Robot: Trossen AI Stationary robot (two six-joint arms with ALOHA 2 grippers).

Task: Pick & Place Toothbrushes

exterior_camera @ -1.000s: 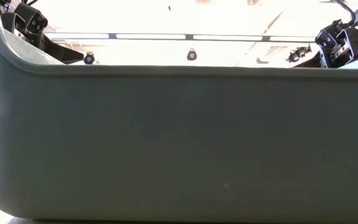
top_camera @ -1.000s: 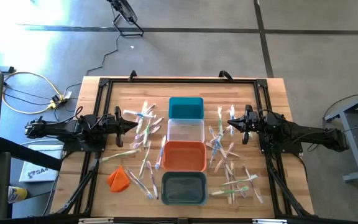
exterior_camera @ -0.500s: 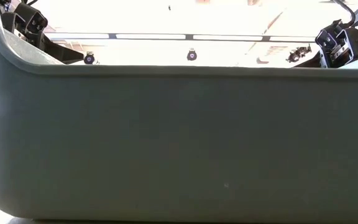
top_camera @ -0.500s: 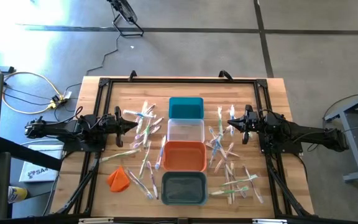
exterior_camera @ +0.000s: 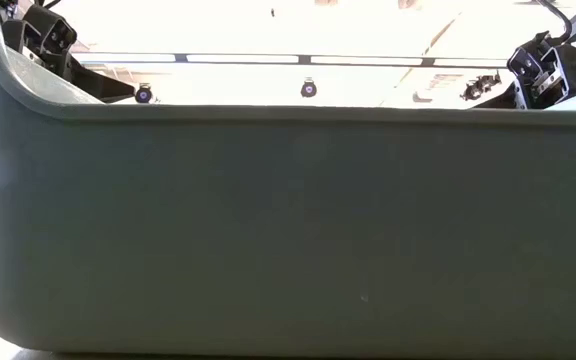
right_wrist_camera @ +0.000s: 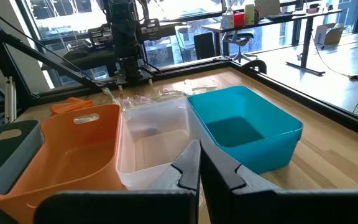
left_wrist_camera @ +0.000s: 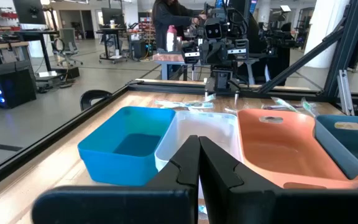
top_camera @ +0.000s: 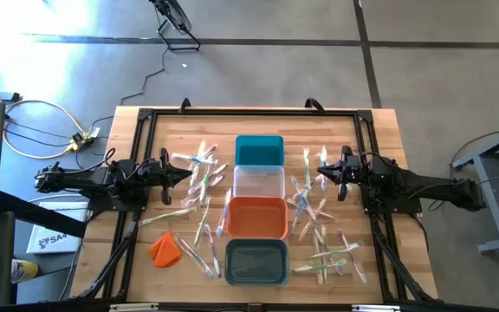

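Pale toothbrushes lie flat on the wooden table in two scattered groups: one group (top_camera: 199, 186) left of the bins, another (top_camera: 319, 230) right of them. My left gripper (top_camera: 189, 172) hovers shut at the table's left side, above the left group's edge, pointing level toward the bins. My right gripper (top_camera: 320, 170) hovers shut at the right side, facing the bins. In the wrist views the shut fingertips of my left gripper (left_wrist_camera: 199, 158) and my right gripper (right_wrist_camera: 199, 163) hold nothing.
A row of bins runs down the table's middle: teal (top_camera: 259, 150) farthest, clear (top_camera: 259, 183), orange (top_camera: 256, 217), grey (top_camera: 255, 261) nearest. An orange cloth-like lump (top_camera: 165, 249) lies near left. The grey bin's wall (exterior_camera: 288, 230) fills the low view. A person (left_wrist_camera: 169, 18) stands beyond the table.
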